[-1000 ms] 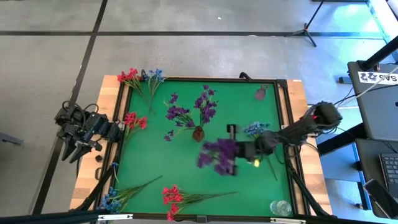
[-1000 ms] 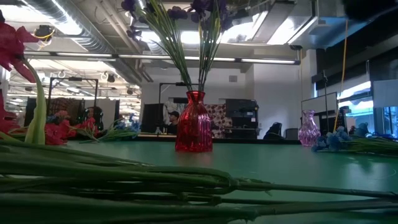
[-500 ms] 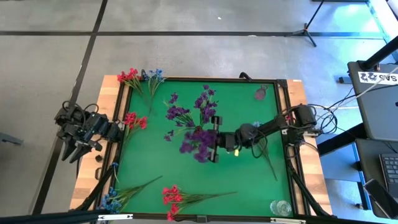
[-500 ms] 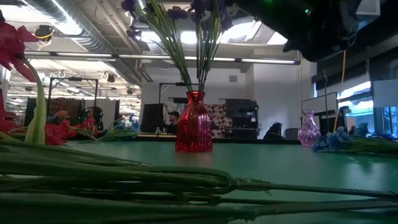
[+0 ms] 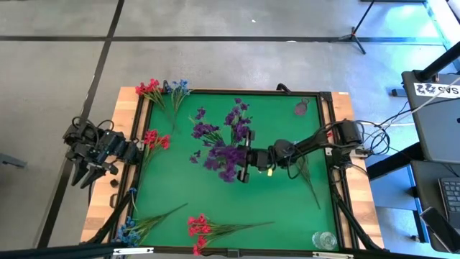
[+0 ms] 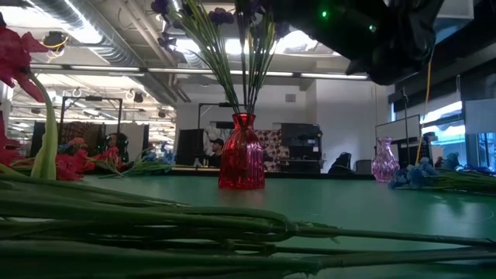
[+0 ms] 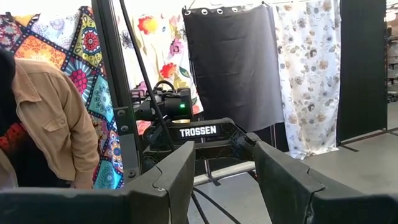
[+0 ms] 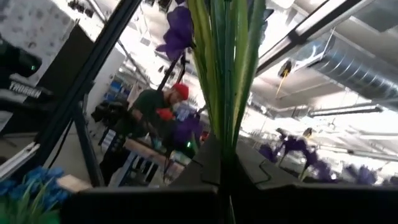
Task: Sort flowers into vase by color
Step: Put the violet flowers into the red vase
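My right gripper (image 5: 246,162) hangs above the middle of the green mat, shut on a purple flower sprig (image 5: 224,162) whose blossoms sit next to the red vase (image 6: 241,153). That vase stands upright and holds several purple sprigs (image 5: 237,119) by their stems. In the right wrist view the held green stems (image 8: 224,62) rise past my right gripper (image 8: 224,155). My left gripper (image 7: 217,180) is open and waits off the table's left edge (image 5: 92,155), touching nothing. My right gripper pinches the purple sprig's green stems (image 8: 225,134) between its two fingers. The fingers come in roughly level from the table's right and lie across the stems. The sprig is lifted clear of the mat, its blossoms (image 5: 224,162) beyond the fingertips beside the red vase.
Red flowers (image 5: 154,139) and a red and blue bunch (image 5: 164,89) lie near the left and far edges. Blue flowers (image 5: 131,229) and red flowers (image 5: 203,226) lie along the near edge. A purple vase (image 6: 385,160) and a clear vase (image 5: 323,239) stand on the right side.
My right gripper has travelled toward the table's left and slightly toward the far edge, staying shut and carrying the purple sprig from the right half of the mat to a spot beside the red vase. The arm has stretched out across the mat.
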Tool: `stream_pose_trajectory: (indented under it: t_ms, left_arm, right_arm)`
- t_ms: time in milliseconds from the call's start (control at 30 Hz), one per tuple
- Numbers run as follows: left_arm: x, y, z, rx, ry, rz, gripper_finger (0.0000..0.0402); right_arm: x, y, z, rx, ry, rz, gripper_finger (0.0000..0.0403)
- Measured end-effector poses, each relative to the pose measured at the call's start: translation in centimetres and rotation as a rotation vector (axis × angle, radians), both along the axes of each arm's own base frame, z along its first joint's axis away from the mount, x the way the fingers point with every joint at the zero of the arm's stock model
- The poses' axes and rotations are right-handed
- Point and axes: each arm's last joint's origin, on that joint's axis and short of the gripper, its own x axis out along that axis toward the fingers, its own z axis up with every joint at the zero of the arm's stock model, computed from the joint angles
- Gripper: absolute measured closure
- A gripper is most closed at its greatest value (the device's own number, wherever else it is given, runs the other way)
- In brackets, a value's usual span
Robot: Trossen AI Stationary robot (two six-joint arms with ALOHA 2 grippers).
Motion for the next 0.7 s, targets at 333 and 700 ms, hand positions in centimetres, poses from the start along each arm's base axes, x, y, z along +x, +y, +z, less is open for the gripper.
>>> stream_pose_trajectory:
  t_ms: [333, 700]
  left_arm:
    - [0.0, 0.0, 0.0, 0.001, 0.003, 0.000, 0.0240]
    - [0.0, 0.0, 0.0, 0.001, 0.002, 0.000, 0.0240]
  right_arm:
    - [0.8, -0.2, -2.1, 0.027, 0.052, -0.032, 0.0397]
    - [0.9, -0.5, -2.6, 0.067, 0.076, -0.059, 0.0390]
